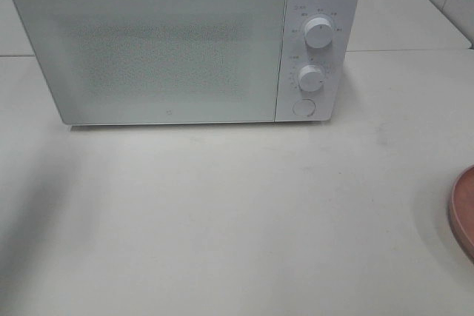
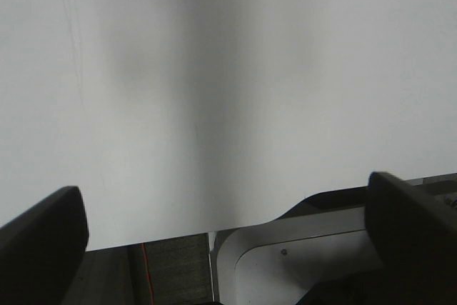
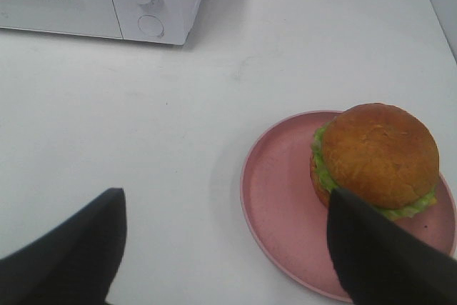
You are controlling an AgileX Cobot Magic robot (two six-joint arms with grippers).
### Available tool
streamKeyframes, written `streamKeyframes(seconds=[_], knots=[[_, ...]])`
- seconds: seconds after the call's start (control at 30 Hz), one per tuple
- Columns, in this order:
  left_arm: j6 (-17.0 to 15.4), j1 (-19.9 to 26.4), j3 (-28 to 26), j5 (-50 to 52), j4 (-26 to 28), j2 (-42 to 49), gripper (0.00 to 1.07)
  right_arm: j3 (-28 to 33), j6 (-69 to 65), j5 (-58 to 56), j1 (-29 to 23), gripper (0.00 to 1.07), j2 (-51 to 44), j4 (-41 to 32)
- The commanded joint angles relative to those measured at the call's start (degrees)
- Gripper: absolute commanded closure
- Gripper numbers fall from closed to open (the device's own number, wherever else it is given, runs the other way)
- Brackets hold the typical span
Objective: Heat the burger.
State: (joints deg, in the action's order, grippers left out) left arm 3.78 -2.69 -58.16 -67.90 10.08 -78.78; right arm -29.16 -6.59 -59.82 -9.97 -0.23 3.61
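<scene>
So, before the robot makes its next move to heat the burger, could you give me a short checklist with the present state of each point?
1. Microwave door open to take food: not ok, it is closed.
2. Burger ready to pick up: ok, it sits free on the pink plate, nothing touches it.
3. Right hand open: ok, the fingers stand wide apart with nothing between them, close to the plate.
4. Left hand open: ok, wide apart and empty over bare table.
5. Table in front of the door free: ok, nothing lies there.
6. Dial settings: cannot tell, the marks are too small.
</scene>
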Motion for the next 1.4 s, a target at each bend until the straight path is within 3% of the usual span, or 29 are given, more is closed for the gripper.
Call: streamKeyframes(seconds=[0.03,0.33,0.93,1.4], knots=[[-0.46,1.09,2.01,0.40,-0.11,2.75,0.09,0.11,0.40,0.34,0.40,0.32,-1.49,-0.17],[0.29,1.66,7.56,0.69,-0.57,13.41,0.09,0.11,0.40,0.34,0.40,0.32,-1.49,-0.17],[1.09,1.66,27.22,3.55,-0.63,39.76,0.09,0.11,0.34,0.34,0.40,0.32,-1.49,-0.17],[1.26,1.66,29.51,8.42,-1.20,66.41,0.09,0.11,0.34,0.34,0.40,0.32,-1.49,-0.17]])
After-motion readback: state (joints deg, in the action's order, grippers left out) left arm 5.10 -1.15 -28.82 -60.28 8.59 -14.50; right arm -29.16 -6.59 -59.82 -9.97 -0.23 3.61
